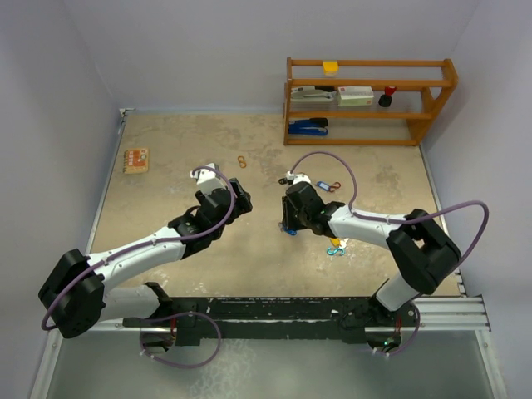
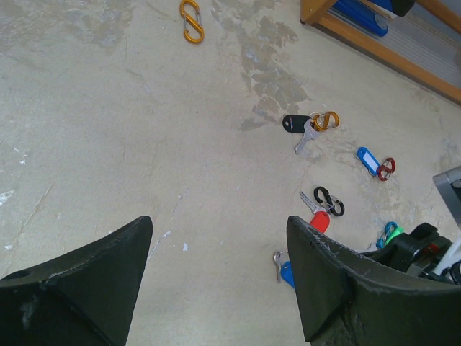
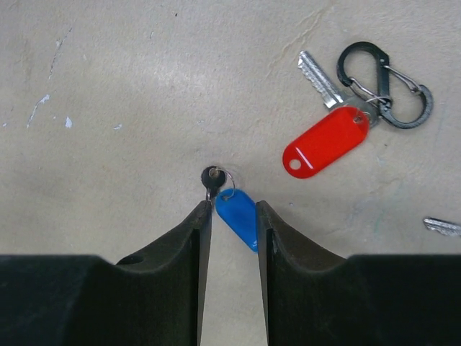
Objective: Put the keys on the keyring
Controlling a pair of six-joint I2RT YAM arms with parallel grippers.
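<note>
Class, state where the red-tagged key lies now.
In the right wrist view, the red-tagged key lies upper right, beside the black carabiner and up-right of the blue tag.

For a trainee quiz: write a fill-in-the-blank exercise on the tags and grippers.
The red tag is linked to a ___ carabiner.
The tag between the right gripper's fingers is ___.
The left gripper holds ___.
Missing words: black; blue; nothing.
</note>
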